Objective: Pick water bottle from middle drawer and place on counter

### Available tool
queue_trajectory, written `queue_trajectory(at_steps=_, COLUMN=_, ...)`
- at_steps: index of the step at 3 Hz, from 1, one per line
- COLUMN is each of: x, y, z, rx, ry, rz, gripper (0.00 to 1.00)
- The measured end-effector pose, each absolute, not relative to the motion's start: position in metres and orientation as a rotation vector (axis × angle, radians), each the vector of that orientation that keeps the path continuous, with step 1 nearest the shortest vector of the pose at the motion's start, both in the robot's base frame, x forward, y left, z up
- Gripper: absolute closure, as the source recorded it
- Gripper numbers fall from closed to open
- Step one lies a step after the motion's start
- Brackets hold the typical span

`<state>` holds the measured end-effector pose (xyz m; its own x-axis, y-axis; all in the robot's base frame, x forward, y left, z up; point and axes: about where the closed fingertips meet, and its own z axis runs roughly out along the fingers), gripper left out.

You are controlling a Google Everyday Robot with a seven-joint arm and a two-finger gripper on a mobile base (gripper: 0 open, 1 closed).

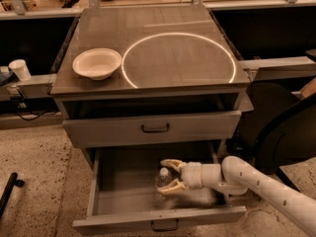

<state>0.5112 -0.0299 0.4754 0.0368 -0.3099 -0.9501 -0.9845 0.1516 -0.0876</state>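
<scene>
The smooth white arm (269, 186) reaches in low from the right, lying almost level over the open middle drawer (123, 181). Its gripper (161, 177) points left, and its pale curved fingers (171, 163) are spread wide, one on each side of the water bottle (163, 181). Whether they touch it cannot be told. The clear plastic bottle with a white cap stands upright on the drawer's dull grey metal floor. Above it, the glossy dark counter (148, 23) carries a thin bright ring (123, 63) and a round white bowl (97, 63).

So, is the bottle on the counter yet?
No, the bottle stands in the open middle drawer, between the open fingers of the gripper; the counter holds the bowl.
</scene>
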Motion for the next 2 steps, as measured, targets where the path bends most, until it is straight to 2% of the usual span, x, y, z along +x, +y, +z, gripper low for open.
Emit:
queue_trajectory(at_steps=1, x=0.519, y=-0.007, z=0.488, rx=-1.276, ry=1.376, rz=0.955, gripper=0.67)
queue_trajectory(at_steps=2, x=0.519, y=-0.016, z=0.516, rx=-1.224, ry=1.311, rz=0.985, gripper=0.9)
